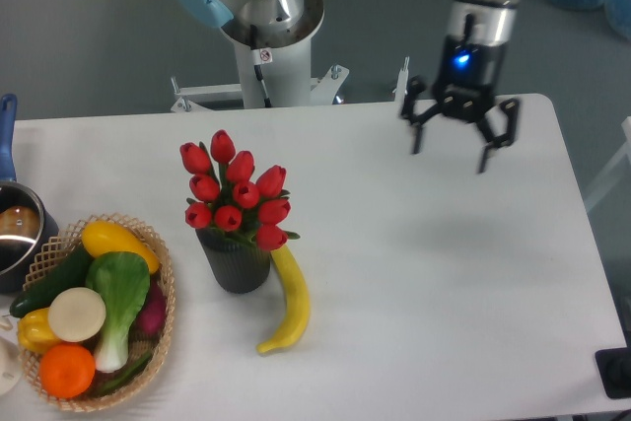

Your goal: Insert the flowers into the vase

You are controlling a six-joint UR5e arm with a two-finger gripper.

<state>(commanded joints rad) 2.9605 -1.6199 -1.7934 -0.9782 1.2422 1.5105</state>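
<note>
The flowers (235, 190), a bunch of red tulips with green leaves, stand upright with their stems down in the vase (235, 261), a short dark ribbed cylinder left of the table's middle. My gripper (452, 152) hangs open and empty above the table's back right part, well away from the flowers, its fingers pointing down.
A yellow banana (287, 303) lies against the vase's right side. A wicker basket (156, 332) with vegetables and fruit, among them a bok choy (120, 295), sits at the front left. A metal pot (14, 232) with a blue handle is at the left edge.
</note>
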